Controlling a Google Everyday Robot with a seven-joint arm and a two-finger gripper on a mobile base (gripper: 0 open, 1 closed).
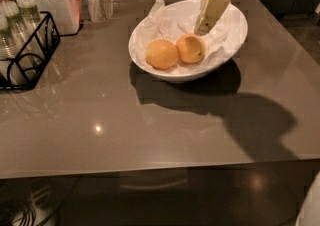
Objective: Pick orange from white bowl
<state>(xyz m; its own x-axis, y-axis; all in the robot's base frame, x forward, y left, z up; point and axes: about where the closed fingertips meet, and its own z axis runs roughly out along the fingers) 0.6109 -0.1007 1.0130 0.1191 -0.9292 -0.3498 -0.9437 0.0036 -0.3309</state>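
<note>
The white bowl point(227, 45) sits at the back middle of the table, lined with crumpled white paper. Two fruits lie in it side by side. The orange point(190, 48) is the right one, deeper orange with a dark dimple. The paler, larger fruit point(161, 54) is to its left. My gripper point(203, 27) hangs down into the bowl from the top edge, cream-coloured. Its tip is just above and to the right of the orange, not touching it as far as I can see.
A black wire rack point(25, 52) with glass bottles stands at the left edge. A white lidded jar point(50, 0) and a clear glass point(98, 7) stand at the back left. The table's front edge runs across the lower part of the view.
</note>
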